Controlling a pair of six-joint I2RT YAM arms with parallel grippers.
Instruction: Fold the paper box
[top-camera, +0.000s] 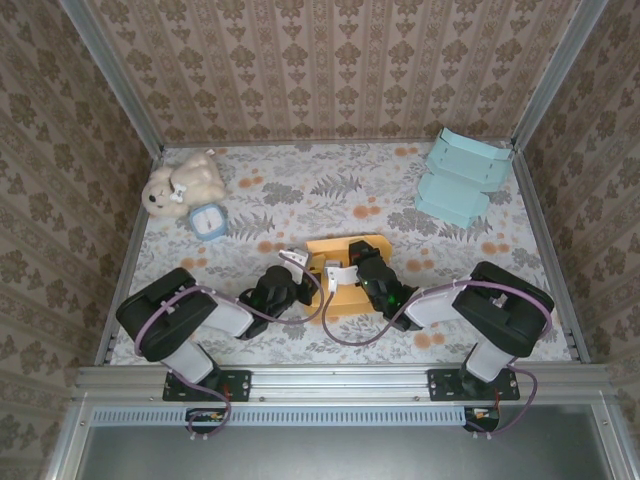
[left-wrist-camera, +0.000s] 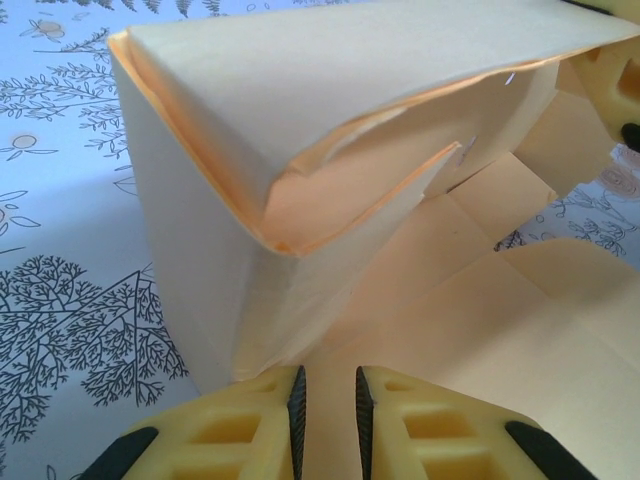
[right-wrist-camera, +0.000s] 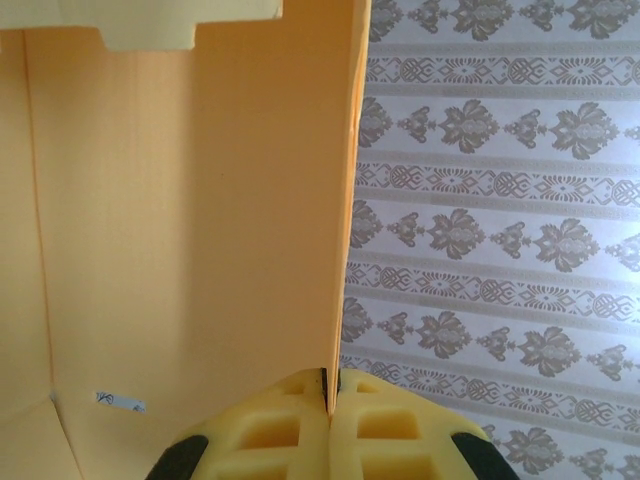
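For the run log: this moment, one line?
task: fold paper box | left gripper: narrowly open, over flap | right gripper: shut on upright panel | state: partly folded

Left arm (top-camera: 170, 320) & right arm (top-camera: 505, 310): black shells, grey links, purple cables (top-camera: 352, 343) looping; claw fingers (left-wrist-camera: 240, 420) yellow w/ black inserts.

I counted two grippers, the left gripper (left-wrist-camera: 328, 390) and the right gripper (right-wrist-camera: 328, 380), with one orange box (top-camera: 340, 296) at their tips. Beyond them I saw what looked like one open teal box (top-camera: 462, 175), one bear (top-camera: 185, 183) and one small blue object (top-camera: 208, 221).
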